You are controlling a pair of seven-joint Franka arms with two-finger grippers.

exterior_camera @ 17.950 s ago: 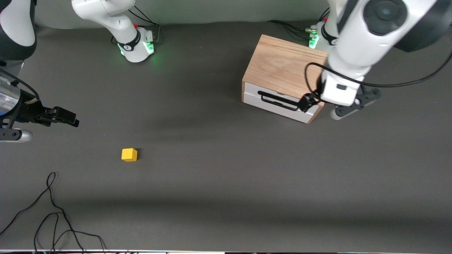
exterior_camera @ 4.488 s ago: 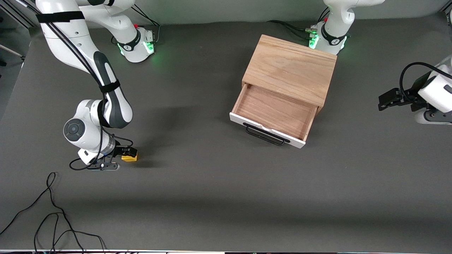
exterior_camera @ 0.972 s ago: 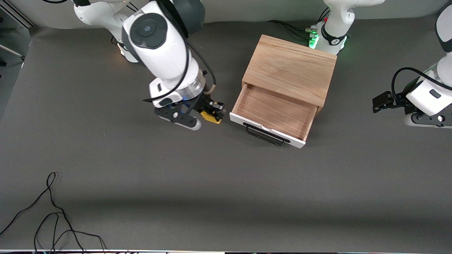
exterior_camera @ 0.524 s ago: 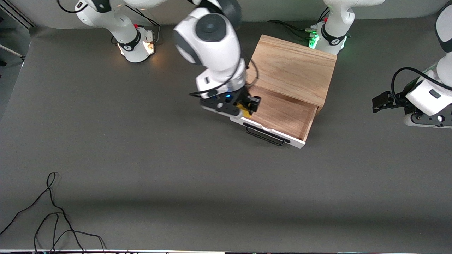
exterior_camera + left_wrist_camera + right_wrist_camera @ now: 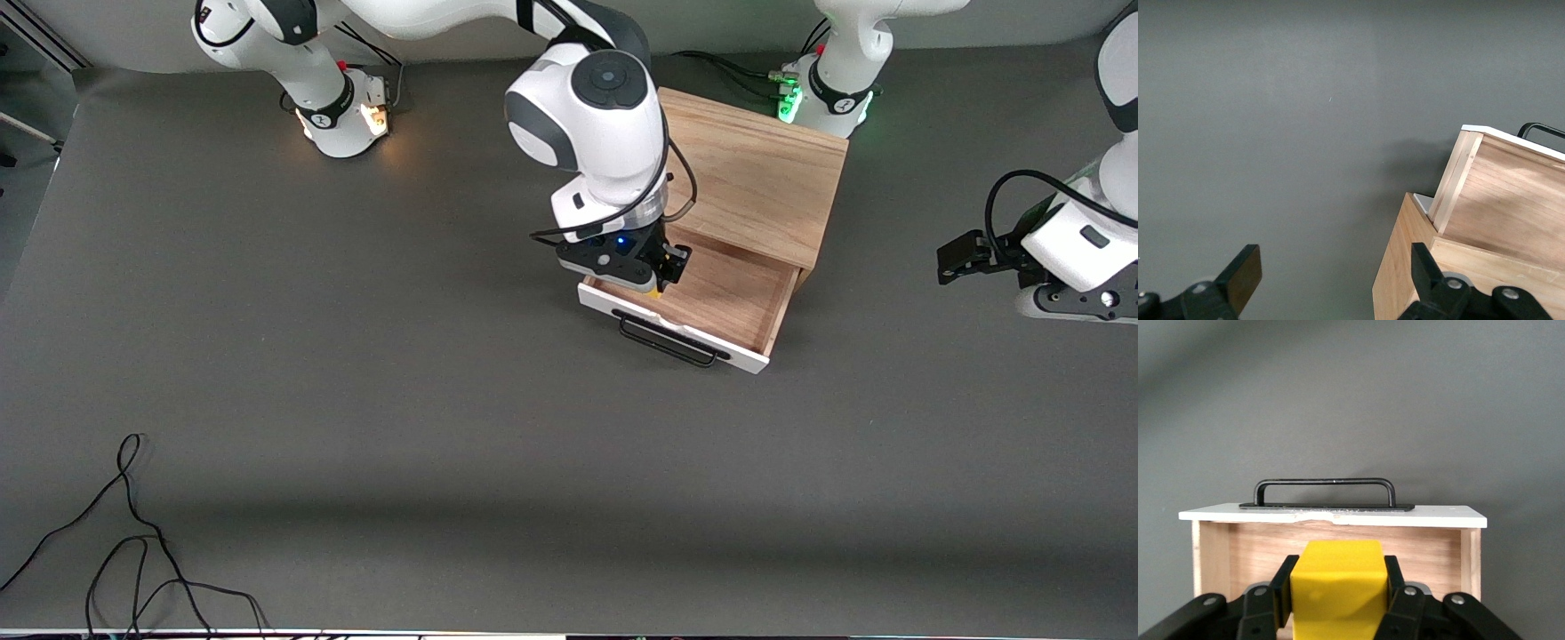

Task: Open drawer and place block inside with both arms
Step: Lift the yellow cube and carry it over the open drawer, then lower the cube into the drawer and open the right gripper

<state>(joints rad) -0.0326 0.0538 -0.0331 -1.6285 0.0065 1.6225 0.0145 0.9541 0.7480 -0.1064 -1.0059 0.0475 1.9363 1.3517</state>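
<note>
From the front I see the drawer (image 5: 711,302) pulled out of its oak box (image 5: 747,173) near the worktop's (image 5: 444,400) top edge; my right claw (image 5: 656,271) hangs over its interior, and my left claw (image 5: 960,258) waits by the view's right edge. The left wrist view shows that claw's fingers (image 5: 1241,277) spread wide (nothing between them). The right wrist view shows the right claw clenched on the block (image 5: 1338,587), above the drawer's wooden floor, just inside the handle (image 5: 1325,492).
</note>
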